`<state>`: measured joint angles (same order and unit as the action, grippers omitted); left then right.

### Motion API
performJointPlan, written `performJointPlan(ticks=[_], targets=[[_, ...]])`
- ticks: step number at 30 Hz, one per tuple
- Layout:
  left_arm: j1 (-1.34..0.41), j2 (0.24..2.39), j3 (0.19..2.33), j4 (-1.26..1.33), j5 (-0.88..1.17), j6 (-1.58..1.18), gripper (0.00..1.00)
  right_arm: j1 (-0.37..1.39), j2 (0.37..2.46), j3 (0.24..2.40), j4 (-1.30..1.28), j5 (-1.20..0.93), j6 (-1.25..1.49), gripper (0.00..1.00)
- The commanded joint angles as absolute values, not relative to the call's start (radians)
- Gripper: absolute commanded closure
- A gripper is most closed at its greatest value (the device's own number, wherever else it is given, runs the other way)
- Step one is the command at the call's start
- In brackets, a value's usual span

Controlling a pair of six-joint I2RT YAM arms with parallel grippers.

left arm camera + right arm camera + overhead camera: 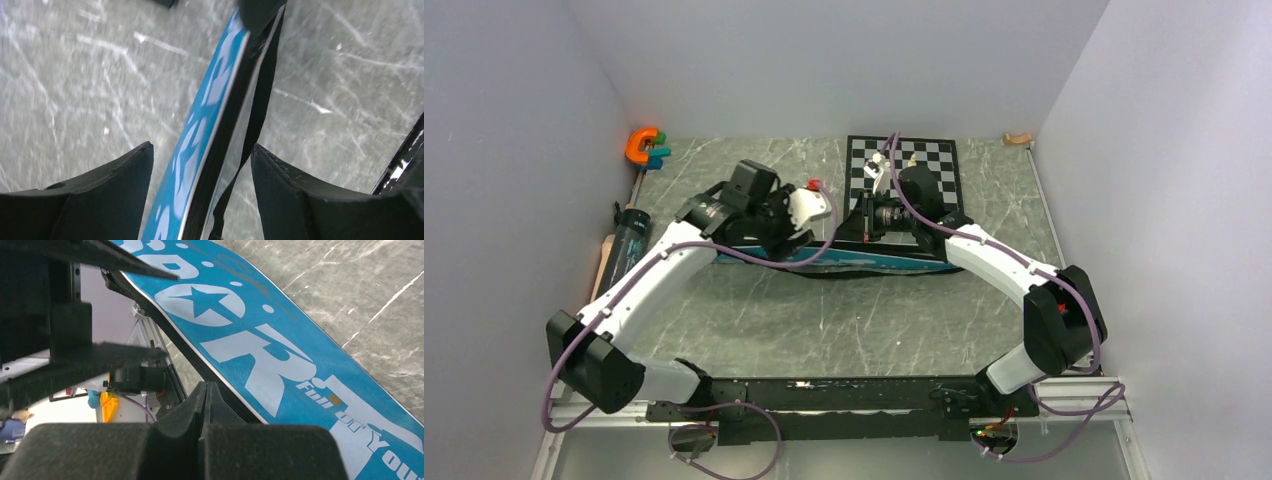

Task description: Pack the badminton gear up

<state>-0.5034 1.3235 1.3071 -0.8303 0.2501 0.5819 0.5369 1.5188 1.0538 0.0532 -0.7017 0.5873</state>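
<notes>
Blue SPORT racket bag (pixel 854 258) stands on edge across mid worktop (pixel 824 320), just near of chessboard (pixel 924 160). Left gripper (pixel 201 150): fingers (pixel 125 175) released, straddling bag's left part, gap on each side. Right gripper (pixel 205 387): fingers clenched tight, pinching bag's black zip edge further right. Black tube (pixel 629 240) by left wall. Orange clamp (pixel 644 145) in far-left corner.

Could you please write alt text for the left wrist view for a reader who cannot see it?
The open left gripper straddles the thin edge of the blue racket bag, its black fingers on either side, over a grey marbled table.
</notes>
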Motion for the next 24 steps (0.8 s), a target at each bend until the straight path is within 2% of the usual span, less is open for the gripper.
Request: performJointPlan(ticks=[1, 7, 10, 13, 16, 24], targets=[[-0.607, 1.349, 1.301, -0.710, 0.285, 0.571, 0.26, 0.535, 1.438, 1.096, 0.056, -0.684, 0.590, 1.00], [-0.623, 1.451, 1.354, -0.730, 0.299, 0.624, 0.28, 0.536, 1.421, 1.085, 0.040, -0.664, 0.592, 1.00], [-0.622, 1.470, 1.344, -0.696, 0.276, 0.656, 0.36, 0.536, 1.422, 1.084, 0.043, -0.664, 0.597, 1.00], [-0.623, 1.494, 1.357, -0.698, 0.264, 0.674, 0.62, 0.537, 1.423, 1.085, 0.035, -0.656, 0.594, 1.00], [-0.623, 1.500, 1.356, -0.712, 0.247, 0.686, 0.99, 0.536, 1.410, 1.075, 0.018, -0.643, 0.581, 1.00], [-0.609, 1.420, 1.315, -0.706, 0.183, 0.717, 1.00, 0.500, 1.347, 1.015, -0.041, -0.573, 0.546, 1.00]])
